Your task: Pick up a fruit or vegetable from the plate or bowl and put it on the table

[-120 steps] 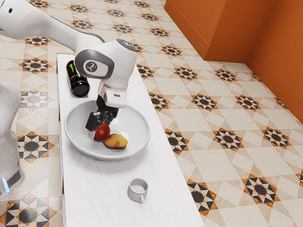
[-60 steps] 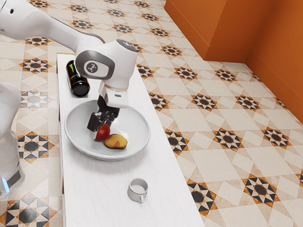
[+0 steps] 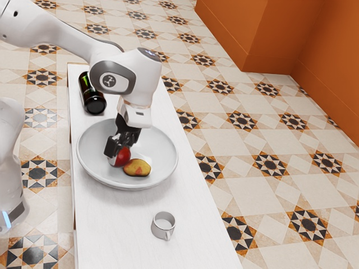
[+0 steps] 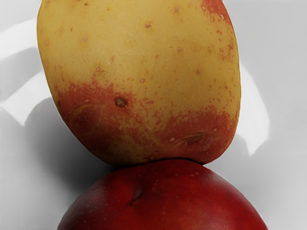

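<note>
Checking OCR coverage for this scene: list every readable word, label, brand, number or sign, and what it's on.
No text can be read.
Dark bottle or can: green marking, too small to read.
Arm: round emblem on the joint, no legible letters.
Mug: no lettering on the visible side.
Potato and apple: no sticker or print on the visible skin.
</note>
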Robot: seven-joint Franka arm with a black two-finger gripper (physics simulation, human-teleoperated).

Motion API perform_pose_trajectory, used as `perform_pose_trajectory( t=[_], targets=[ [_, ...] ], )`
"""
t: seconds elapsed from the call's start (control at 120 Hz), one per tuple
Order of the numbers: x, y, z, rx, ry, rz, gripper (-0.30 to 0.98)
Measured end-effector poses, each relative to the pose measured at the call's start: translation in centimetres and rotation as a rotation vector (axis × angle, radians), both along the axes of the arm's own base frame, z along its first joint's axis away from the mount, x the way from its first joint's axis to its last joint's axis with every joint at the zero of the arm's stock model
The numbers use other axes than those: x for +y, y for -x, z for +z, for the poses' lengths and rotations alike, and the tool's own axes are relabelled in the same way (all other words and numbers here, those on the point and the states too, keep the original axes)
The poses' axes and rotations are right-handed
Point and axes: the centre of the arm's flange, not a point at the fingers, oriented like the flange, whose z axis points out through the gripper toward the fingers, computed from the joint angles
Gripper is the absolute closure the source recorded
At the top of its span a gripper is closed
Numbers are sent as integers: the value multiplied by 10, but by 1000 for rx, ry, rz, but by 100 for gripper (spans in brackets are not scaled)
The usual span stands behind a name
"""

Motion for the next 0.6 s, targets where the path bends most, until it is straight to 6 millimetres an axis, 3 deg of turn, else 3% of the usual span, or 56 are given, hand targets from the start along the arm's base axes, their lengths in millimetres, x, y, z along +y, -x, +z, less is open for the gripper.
perform_pose_trajectory(
  t=[0.275,0.375,0.467,0.6],
  targets=[
    [12,-3,9,-28,-13,6,34],
    [4,-14,44,-109,-27,-30,35],
    [-31,-16,72,-173,-27,-124,34],
    [-129,-11,103,-233,-36,-333,34]
  ],
)
